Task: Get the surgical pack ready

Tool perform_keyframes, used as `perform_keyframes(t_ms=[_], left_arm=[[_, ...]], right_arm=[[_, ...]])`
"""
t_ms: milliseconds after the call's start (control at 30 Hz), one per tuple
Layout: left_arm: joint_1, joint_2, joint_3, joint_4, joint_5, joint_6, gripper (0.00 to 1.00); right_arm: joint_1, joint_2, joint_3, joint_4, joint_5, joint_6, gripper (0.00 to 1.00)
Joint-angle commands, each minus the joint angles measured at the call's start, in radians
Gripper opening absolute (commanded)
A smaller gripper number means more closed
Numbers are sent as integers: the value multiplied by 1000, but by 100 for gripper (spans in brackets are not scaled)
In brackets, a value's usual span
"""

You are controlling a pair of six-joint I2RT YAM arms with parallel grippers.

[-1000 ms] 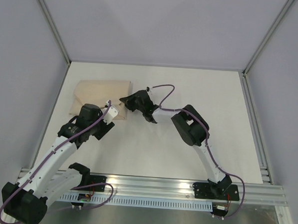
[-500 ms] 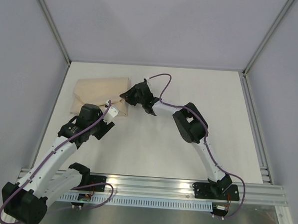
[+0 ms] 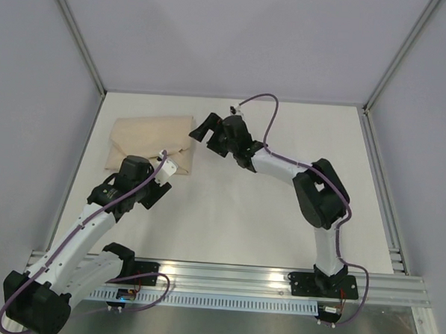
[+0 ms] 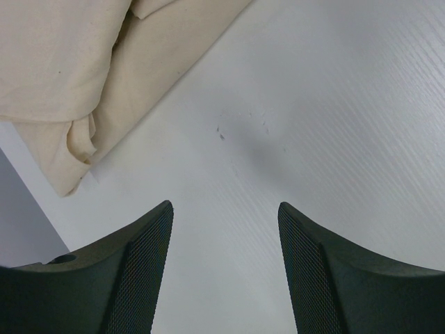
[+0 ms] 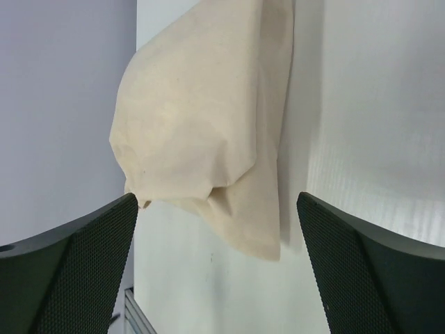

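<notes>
The surgical pack shows only as a folded tan cloth bundle [image 3: 146, 140] lying at the back left of the table; whatever it wraps is hidden. In the right wrist view the cloth [image 5: 201, 118] lies ahead of my right gripper [image 5: 217, 198], whose jaws stand wide open and hold nothing. From above, that right gripper [image 3: 207, 138] hovers just off the bundle's right edge. My left gripper [image 3: 148, 191] sits by the bundle's front edge. It is open over bare table [image 4: 224, 209], with the cloth [image 4: 83, 62] off to its upper left.
White table [image 3: 228, 212] enclosed by grey walls with aluminium posts. A metal rail [image 3: 240, 276] runs along the near edge by the arm bases. The right arm's purple cable [image 3: 260, 101] loops above its wrist.
My right gripper has opened wide, let go of the cloth's right corner and drawn back to the right and further from the bases. The left arm has not moved.
</notes>
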Motion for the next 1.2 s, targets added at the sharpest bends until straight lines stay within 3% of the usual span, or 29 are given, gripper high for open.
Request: perform_keyframes(t_ms=[0, 167, 233, 433, 567, 733, 1167], left_arm=[[7, -12, -5, -1, -1, -14, 71], [7, -24, -25, -18, -19, -15, 71], [7, -36, -39, -27, -35, -20, 72], [7, -90, -82, -46, -78, -26, 73], [7, -90, -92, -33, -69, -23, 75], [8, -64, -100, -30, -61, -23, 76], [7, -62, -105, -29, -69, -21, 76]], right_arm=[[-19, -171, -97, -22, 5, -168, 100], [-78, -401, -282, -194, 51, -349, 100], [-100, -473, -333, -286, 165, -442, 100], [-285, -734, -558, -452, 248, -567, 100], [-439, -938, -732, -467, 309, -610, 100], [-493, -1114, -888, -402, 381, -539, 100], [-493, -1171, -945, -388, 455, -503, 100]])
